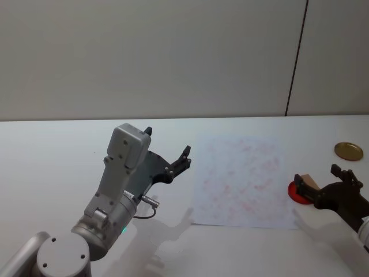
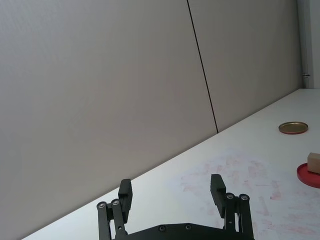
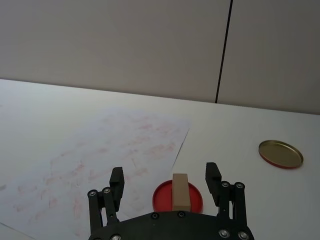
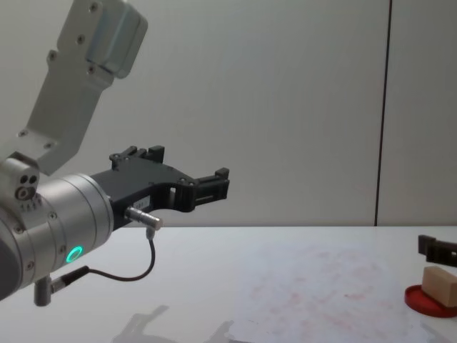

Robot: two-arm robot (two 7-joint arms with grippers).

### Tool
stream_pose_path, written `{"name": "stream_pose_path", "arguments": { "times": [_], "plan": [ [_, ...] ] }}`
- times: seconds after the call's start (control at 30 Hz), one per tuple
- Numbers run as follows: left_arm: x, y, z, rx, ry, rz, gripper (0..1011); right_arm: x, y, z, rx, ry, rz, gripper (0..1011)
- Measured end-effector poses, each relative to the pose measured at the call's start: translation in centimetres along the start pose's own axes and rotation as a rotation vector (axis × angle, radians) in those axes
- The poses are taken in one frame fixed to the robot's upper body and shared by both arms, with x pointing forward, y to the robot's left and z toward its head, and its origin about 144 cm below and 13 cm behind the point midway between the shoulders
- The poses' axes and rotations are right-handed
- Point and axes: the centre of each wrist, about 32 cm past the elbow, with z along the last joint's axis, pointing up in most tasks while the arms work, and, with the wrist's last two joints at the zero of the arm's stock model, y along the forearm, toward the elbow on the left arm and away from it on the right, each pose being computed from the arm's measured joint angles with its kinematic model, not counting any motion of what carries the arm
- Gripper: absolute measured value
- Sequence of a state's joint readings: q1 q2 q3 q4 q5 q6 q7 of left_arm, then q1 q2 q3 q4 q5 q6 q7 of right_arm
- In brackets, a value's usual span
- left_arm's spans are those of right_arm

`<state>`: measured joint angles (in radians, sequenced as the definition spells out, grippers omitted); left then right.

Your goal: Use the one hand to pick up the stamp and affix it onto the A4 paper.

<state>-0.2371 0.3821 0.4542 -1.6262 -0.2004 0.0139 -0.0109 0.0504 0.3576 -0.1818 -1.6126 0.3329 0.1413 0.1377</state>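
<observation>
Right pincer (image 3: 164, 172) is the one doing the job here, and it's sitting wide apart with a finger on each side of the stamp (image 3: 180, 192), not touching it as far as I can see. The stamp is standing on the red ink pad (image 3: 162, 197), just off the right edge of the A4 paper (image 3: 100, 160).

So I'd call this the pickup step, with the grab not made yet. The next move looks like easing in a bit so the block sits between the pads, closing, lifting straight up off the ink, then carrying it left over the sheet and pressing down.

Room-wise it looks easy. The paper's edge is right beside the pad, so it's a short trip, and the sheet has lots of open area. The gold lid (image 3: 281, 153) is well apart on the far side. Left pincer (image 2: 170, 184) is parked up in the air, fingers apart, left of the paper and above the desk (image 1: 57, 150), out of the path.
</observation>
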Motion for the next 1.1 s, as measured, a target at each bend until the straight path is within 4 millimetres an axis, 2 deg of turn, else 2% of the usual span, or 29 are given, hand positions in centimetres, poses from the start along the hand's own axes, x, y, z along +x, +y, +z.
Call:
{"name": "stream_pose_path", "arguments": {
  "times": [1.1],
  "plan": [
    [0.0,0.0,0.0,0.000,0.000,0.000,993,0.1,2.1,-2.1,-0.104,-0.006,-0.041,999]
  ]
}}
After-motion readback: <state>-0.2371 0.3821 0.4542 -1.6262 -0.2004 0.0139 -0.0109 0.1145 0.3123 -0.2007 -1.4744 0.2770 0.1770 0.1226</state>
